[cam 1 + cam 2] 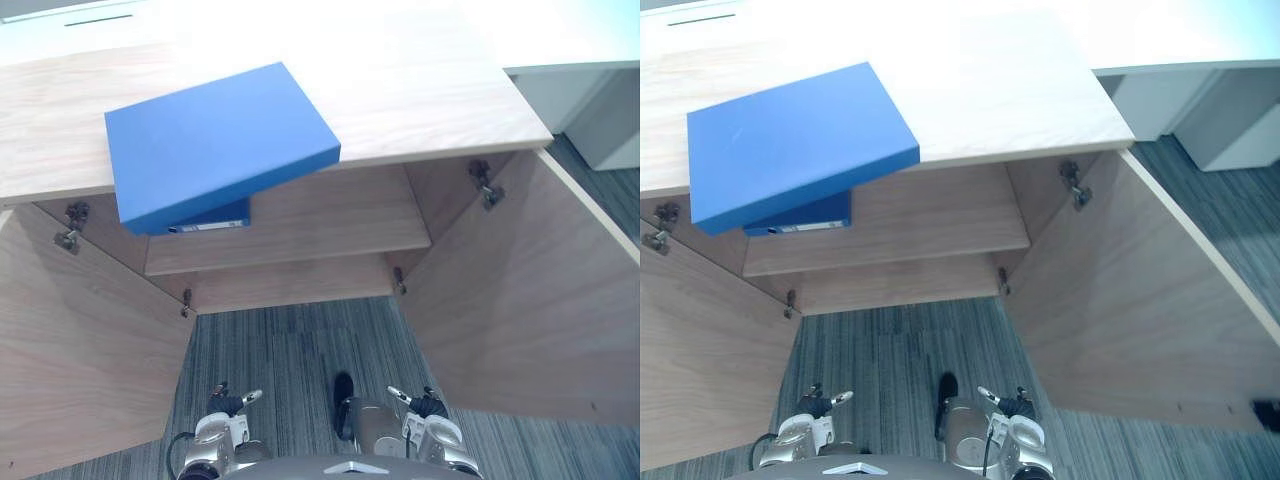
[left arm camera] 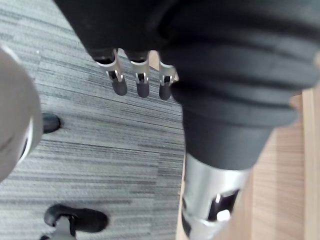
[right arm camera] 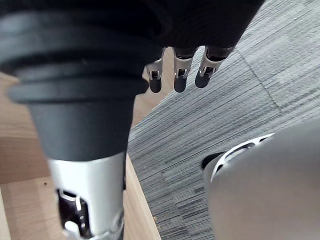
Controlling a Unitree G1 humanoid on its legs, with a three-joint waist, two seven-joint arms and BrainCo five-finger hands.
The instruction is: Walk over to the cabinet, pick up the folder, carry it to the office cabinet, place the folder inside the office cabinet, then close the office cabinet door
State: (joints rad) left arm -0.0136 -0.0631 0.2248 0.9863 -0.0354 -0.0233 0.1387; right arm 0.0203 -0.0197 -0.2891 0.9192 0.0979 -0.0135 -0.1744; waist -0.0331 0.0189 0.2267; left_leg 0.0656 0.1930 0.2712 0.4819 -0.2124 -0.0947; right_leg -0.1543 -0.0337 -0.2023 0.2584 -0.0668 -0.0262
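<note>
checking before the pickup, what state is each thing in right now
folder: lying on the cabinet top, overhanging its front edge, not held
left door: open
right door: open
left hand: open, fingers straight, holding nothing
right hand: open, fingers straight, holding nothing

Legible text, numbers, signs: none. One entry only: blue folder (image 1: pixel 215 140), lying on the wooden cabinet top (image 1: pixel 430 90) with one corner past the front edge. Any marks on the narrow side facing the camera are too small to read.
</note>
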